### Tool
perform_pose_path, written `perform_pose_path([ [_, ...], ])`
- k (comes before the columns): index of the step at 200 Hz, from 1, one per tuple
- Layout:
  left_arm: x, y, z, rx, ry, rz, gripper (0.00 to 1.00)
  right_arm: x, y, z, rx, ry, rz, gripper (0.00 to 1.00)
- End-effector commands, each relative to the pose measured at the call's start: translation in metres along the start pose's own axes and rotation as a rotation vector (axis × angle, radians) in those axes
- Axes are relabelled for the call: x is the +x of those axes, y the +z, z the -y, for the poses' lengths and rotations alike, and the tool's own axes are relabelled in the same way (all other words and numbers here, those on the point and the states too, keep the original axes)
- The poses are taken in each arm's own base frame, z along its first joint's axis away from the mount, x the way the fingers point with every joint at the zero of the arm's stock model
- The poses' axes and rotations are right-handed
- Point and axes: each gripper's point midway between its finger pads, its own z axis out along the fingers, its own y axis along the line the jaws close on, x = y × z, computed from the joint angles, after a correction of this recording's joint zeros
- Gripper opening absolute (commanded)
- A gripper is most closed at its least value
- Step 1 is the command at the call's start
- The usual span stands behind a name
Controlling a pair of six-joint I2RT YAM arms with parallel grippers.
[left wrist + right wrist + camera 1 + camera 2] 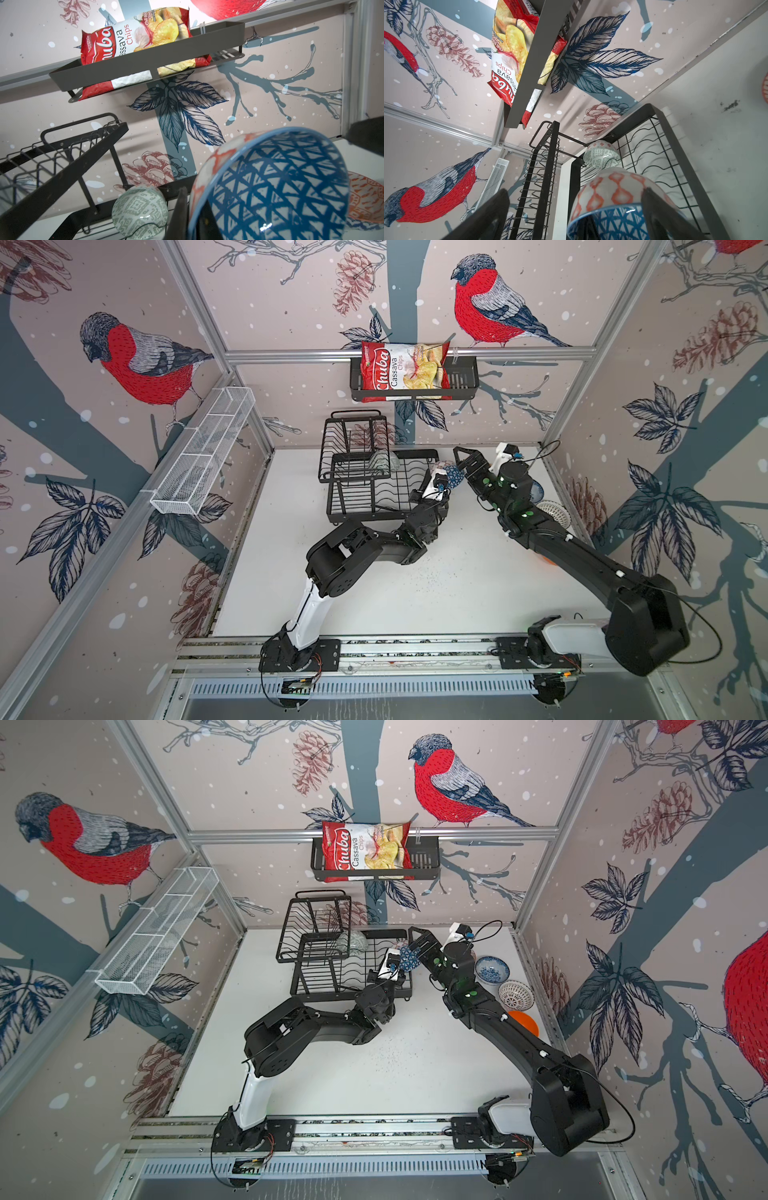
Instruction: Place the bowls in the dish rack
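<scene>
Floral bowl [537,490], orange bowl [547,560]: mostly hidden behind right arm [582,556] in a top view. Dark blue bowl [270,187]: cropped by left wrist view's edge.

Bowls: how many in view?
6: grey-green bowl in the dish rack; dark blue bowl in the left jaws; salmon-orange bowl beside it, mostly hidden; floral bowl, lattice bowl, plain orange bowl on the table.

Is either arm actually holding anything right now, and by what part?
The left gripper pinches the blue bowl by its rim; the right gripper stands open, holding nothing.
</scene>
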Motion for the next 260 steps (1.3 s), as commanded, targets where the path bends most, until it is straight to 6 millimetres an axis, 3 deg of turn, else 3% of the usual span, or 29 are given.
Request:
perform_pose_path([
  [1,-0.018,0.000,-0.013,-0.069,-0.058,0.058,0.00,-0.001,-0.003,-0.016,-0.091,0.072,-0.009,0.98],
  [43,-0.020,-0.001,-0.013,-0.065,-0.062,0.063,0.00,0.012,0.001,-0.025,-0.128,0.106,-0.077,0.93],
  [91,-0.018,0.001,-0.010,-0.065,-0.057,0.063,0.00,0.026,0.011,-0.013,-0.128,0.158,-0.127,0.86],
  [149,-0.020,-0.003,-0.013,-0.056,-0.087,0.071,0.00,0.038,0.023,0.002,-0.131,0.213,-0.186,0.69],
  [219,-0.022,-0.010,-0.007,-0.019,-0.125,0.078,0.00,0.036,0.025,0.008,-0.121,0.218,-0.185,0.47],
  [260,-0.026,-0.017,-0.009,-0.015,-0.145,0.099,0.00,0.033,0.023,0.007,-0.122,0.216,-0.177,0.40],
])
